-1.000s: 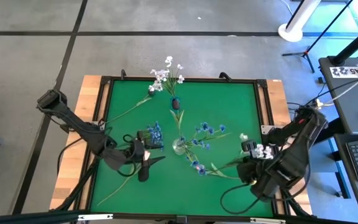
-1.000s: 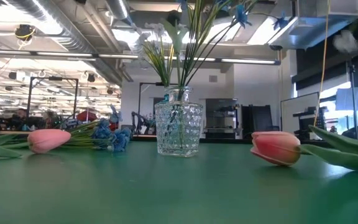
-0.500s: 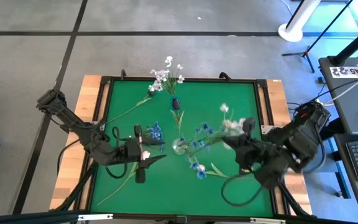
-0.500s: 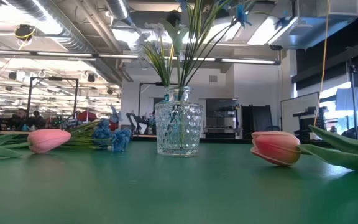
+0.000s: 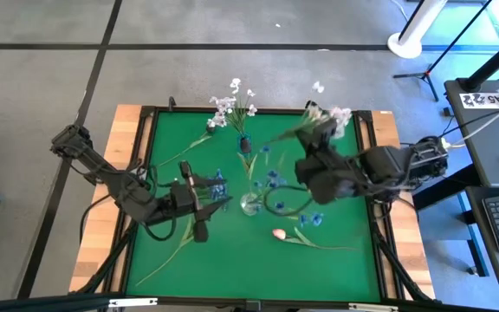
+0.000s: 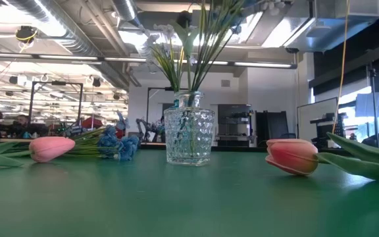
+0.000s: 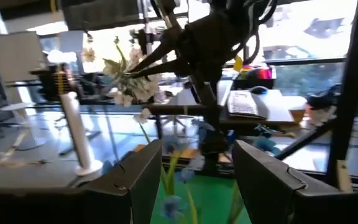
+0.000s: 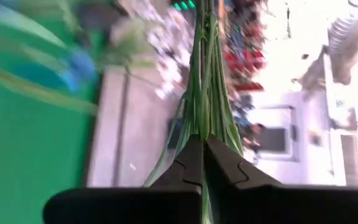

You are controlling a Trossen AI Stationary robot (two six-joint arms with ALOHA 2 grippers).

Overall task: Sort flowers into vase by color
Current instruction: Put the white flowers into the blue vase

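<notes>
My right gripper (image 5: pixel 312 149) is raised over the table's far right part, just right of the glass vase (image 5: pixel 249 204). It is shut on a white blossom sprig (image 5: pixel 327 117). The vase (image 6: pixel 189 135) stands mid-table with blue flowers (image 5: pixel 271 179) in it. My left gripper (image 5: pixel 210 217) is open, left of the vase, beside a loose bunch of blue blossoms (image 5: pixel 217 182) lying on the mat. One pink tulip (image 5: pixel 278 233) lies near the vase; in the low view two tulips (image 6: pixel 51 147) (image 6: pixel 291 156) rest on their sides. More white blossoms (image 5: pixel 232 104) and a dark bud (image 5: pixel 244 143) lie at the far edge. My right gripper pinches a bundle of thin green stems (image 8: pixel 204 121) of the white sprig between its two shut fingers (image 8: pixel 188 162). The stems run straight on past the fingertips. The sprig is lifted clear of the table, its blossoms (image 5: pixel 319 88) pointing toward the far edge.
A green mat (image 5: pixel 319 269) with a black frame covers the table, with wooden strips at both sides. A long green stem (image 5: pixel 167 256) lies near the left arm. There is open mat in the near middle and near right.
My right gripper has swung from the near right corner up and toward the far edge and the vase, carrying the white sprig, which now points at the far edge. That uncovered a pink tulip near the vase. My left gripper has risen, still open.
</notes>
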